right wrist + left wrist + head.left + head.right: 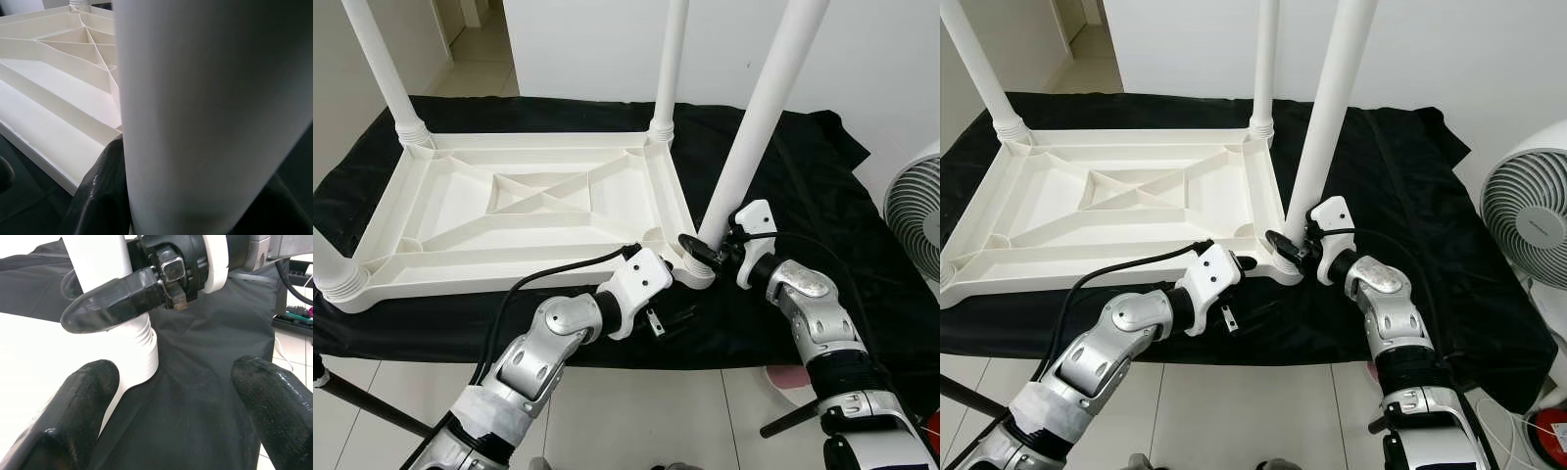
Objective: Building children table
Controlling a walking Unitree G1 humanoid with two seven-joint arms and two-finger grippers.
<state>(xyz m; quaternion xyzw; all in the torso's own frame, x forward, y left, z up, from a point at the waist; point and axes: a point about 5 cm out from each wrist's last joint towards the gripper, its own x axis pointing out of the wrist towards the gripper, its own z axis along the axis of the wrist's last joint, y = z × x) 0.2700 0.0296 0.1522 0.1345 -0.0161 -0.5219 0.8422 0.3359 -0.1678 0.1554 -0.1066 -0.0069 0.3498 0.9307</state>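
A black cloth [822,186] spreads wide in front of me over pale floor tiles [636,416]. White wall [881,59] straight ahead, a white fan [1526,220] on my right, a tiled hallway [480,54] far left.

Smooth white plastic tabletop [524,211] and leg [759,122]; matt black cloth [783,166] underneath.
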